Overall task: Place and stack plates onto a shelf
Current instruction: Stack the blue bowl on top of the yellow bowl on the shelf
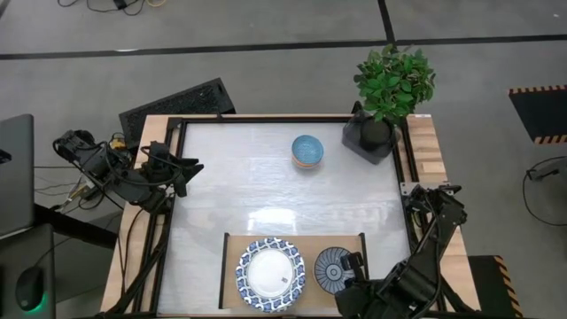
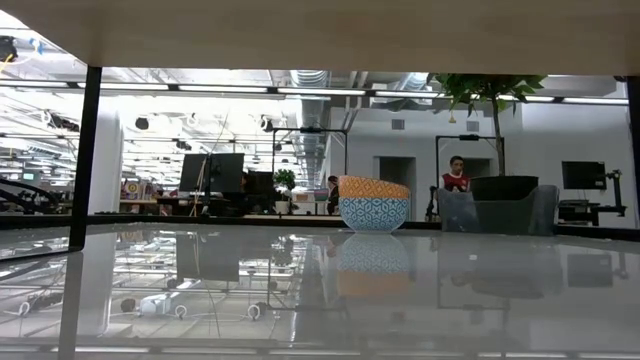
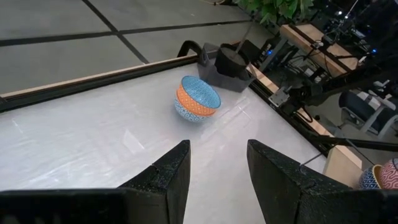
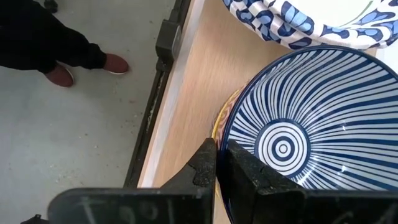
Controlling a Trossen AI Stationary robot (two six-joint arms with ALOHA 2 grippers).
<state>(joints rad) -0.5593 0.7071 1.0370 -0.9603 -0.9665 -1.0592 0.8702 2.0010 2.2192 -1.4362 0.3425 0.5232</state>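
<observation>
I'm looking at two dark, matte black arms built of chunky jointed segments. The left arm is trailing a tangle of black cables with a few coloured wires, while the right arm is showing bare angular links. The left gripper is showing two broad, wedge-shaped black fingers.

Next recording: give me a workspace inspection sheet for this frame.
Surface: glossy white tabletop, with a wooden shelf at its near edge.
Job's things: patterned plate on the shelf; striped bowl beside it.
Clutter: orange bowl stacked in a blue one; potted plant.
End effectors: left end effector open, at the table's left edge; right end effector shut on the striped bowl's rim.
Cables: bundle by the left arm.
Surroundings: office; person behind; shoes on floor.
</observation>
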